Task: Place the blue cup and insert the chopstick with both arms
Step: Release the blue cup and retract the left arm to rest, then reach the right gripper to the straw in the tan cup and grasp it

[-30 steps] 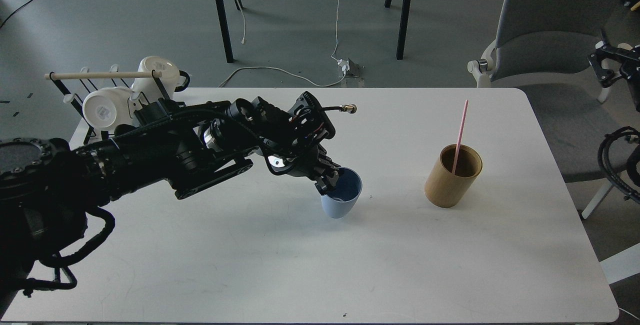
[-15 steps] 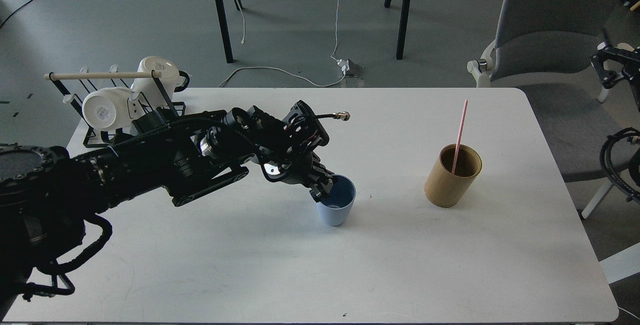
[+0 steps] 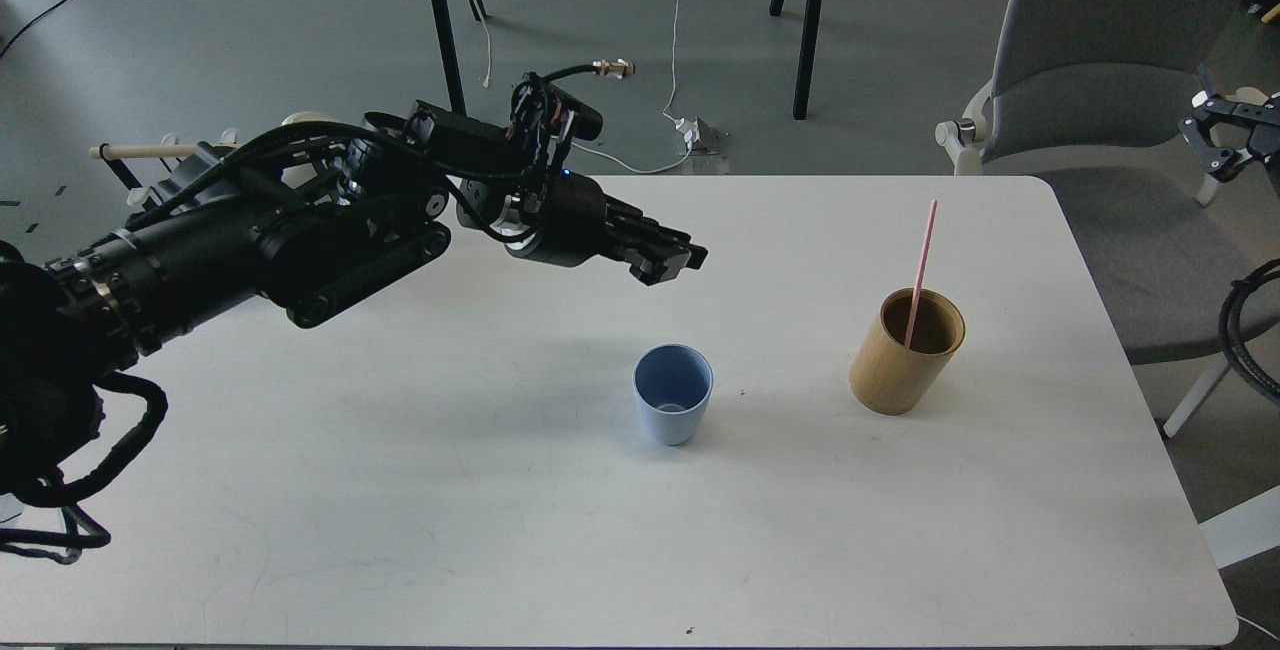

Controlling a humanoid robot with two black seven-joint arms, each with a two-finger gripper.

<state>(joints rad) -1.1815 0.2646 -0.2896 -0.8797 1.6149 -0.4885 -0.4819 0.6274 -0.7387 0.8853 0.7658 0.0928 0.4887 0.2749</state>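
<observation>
The blue cup [image 3: 673, 407] stands upright on the white table [image 3: 500, 530], near the middle, with nothing touching it. My left gripper [image 3: 672, 263] hangs above and behind the cup, pointing right, open and holding nothing. The pink chopstick [image 3: 921, 265] leans inside the tan bamboo holder [image 3: 905, 352] to the right of the cup. My right gripper [image 3: 1212, 135] is small and dark at the far right edge, off the table beside the chair; I cannot make out how its fingers stand.
A black wire rack [image 3: 140, 185] with white mugs sits at the table's back left corner, mostly hidden by my left arm. A grey chair [image 3: 1100, 60] stands beyond the right end. Cables and table legs lie on the floor behind.
My left gripper has let go of the blue cup's rim and risen up and back. The cup now stands alone, slightly left of where it was a second ago.
</observation>
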